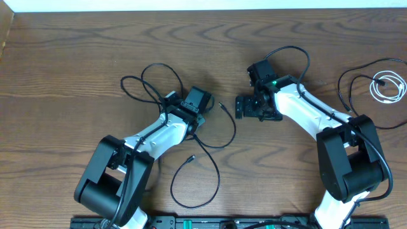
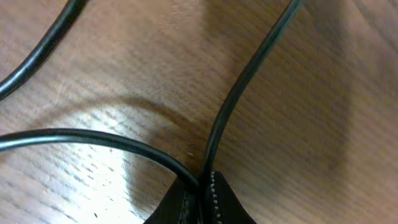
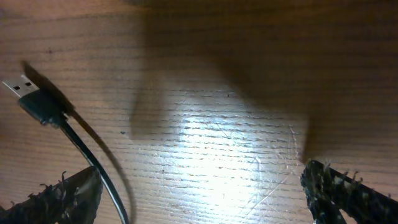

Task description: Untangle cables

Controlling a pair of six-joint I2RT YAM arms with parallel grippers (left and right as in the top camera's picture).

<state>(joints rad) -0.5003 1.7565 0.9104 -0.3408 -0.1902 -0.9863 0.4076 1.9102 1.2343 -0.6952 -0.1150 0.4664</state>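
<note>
Black cable [image 2: 245, 74] pinched in clenched left end effector [image 2: 202, 190]; right end effector [image 3: 199, 186] gapes wide, empty.

Wooden table [image 1: 76, 70], dark brown, strong wavy grain running side to side, fills nearly whole overhead view. Pale white strip [image 1: 191, 5] along far edge. Lighter tan edge [image 1: 4, 38] at far left corner. From right wrist: bright glare patch [image 3: 217, 137] on tabletop, fine scratches [image 3: 273, 177] beside it, soft dark shadow [image 3: 261, 50] across upper part. Left wrist view: similar sheen [image 2: 106, 149] on grain
</note>
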